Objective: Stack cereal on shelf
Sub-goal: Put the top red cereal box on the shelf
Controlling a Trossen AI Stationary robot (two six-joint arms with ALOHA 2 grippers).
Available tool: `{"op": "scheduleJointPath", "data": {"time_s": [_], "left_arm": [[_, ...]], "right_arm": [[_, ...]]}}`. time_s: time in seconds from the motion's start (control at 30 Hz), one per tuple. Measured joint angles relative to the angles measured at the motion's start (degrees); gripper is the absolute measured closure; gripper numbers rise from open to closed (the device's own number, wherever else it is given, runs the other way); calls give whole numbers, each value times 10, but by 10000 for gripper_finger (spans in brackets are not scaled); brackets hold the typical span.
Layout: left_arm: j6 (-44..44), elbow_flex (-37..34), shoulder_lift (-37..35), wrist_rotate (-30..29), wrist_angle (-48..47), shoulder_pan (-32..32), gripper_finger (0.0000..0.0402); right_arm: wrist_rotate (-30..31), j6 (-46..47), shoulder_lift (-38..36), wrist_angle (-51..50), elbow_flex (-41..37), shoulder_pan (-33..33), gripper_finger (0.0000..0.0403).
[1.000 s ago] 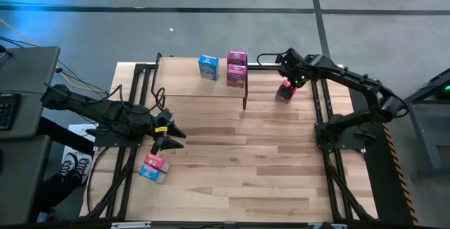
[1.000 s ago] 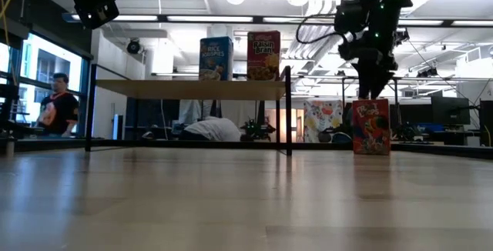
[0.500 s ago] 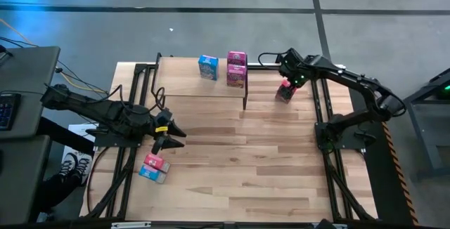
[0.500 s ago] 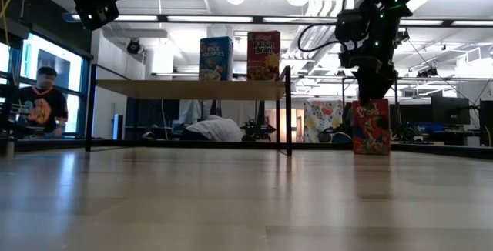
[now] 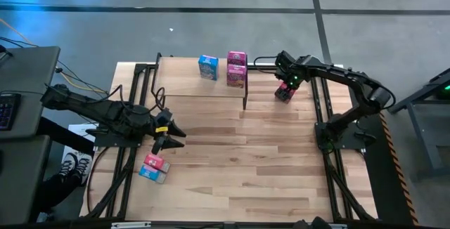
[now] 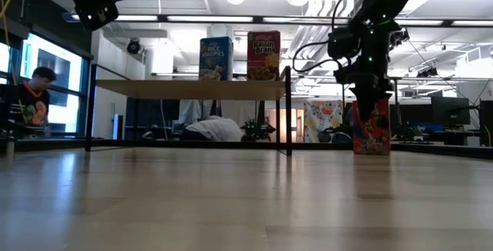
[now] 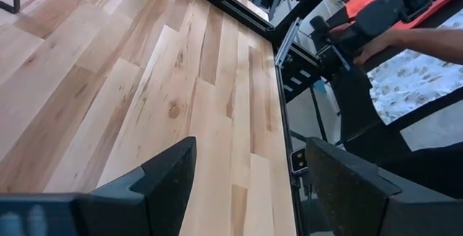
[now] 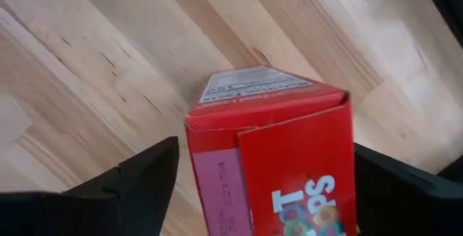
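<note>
A red cereal box [image 6: 371, 128] stands upright on the table just right of the shelf [image 5: 200, 88]. My right gripper [image 8: 264, 153] points down over the box's top, open, with one finger on either side of its upper end [image 8: 268, 106]. I see no touch. On the shelf stand a blue box [image 5: 208, 67] and two pink boxes [image 5: 237, 68]. A pink box [image 5: 153, 161] and a blue box [image 5: 150, 174] lie flat on the table near the left edge. My left gripper [image 5: 173, 137] hangs open just above and beyond them, holding nothing.
The shelf's black legs [image 6: 289, 112] stand close to the left of the red box. Black frame rails [image 5: 320, 116] run along both table sides. Bare planks fill the middle and near part of the table. People show beyond the table [image 6: 35, 101], and a hand [image 7: 376, 44] shows in the left wrist view.
My right gripper has come down over the red box, still open, so its fingers now flank the box's top. The box has stayed where it was. A person in the room behind has moved to the left.
</note>
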Motion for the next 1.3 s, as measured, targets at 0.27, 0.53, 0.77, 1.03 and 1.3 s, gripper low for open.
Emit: {"op": "scheduleJointPath", "data": {"time_s": [0.27,0.53,0.77,1.03,1.3], "left_arm": [[0,0,0,0,-7,0,149],[0,0,2,0,-6,0,149],[0,0,2,0,1,0,149],[48,0,13,-52,118,0,149],[96,0,97,-92,196,0,149]], "right_arm": [[-5,-5,-1,-11,0,0,156],[-25,-19,-2,-31,0,0,215],[-70,-26,-40,-64,0,2,241],[-250,41,-142,-130,0,39,250],[-300,219,-205,-33,0,244,251]]}}
